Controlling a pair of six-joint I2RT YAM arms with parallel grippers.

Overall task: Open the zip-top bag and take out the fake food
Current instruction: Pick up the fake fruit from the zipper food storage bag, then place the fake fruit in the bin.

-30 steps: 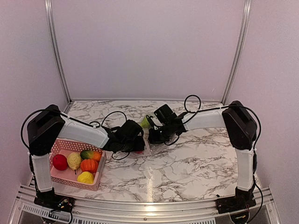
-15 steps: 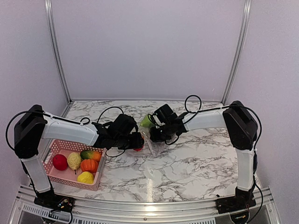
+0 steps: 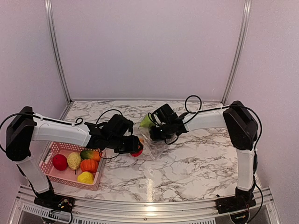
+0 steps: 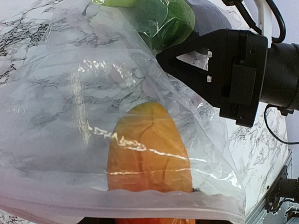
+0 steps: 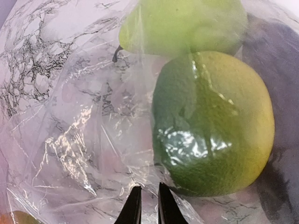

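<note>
Two hands work here: your right hand (image 5: 148,207) pinches the zip-top bag (image 3: 157,146) on the desk (image 3: 196,163) to steady it, and your left hand (image 3: 134,148) grips red fake food (image 3: 137,152) at its mouth.

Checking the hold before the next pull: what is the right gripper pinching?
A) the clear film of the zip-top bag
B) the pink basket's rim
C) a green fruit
A: in the right wrist view, the right gripper has its fingers nearly together on the thin film of the zip-top bag. The green fruit lies beyond them, inside the bag.
</note>
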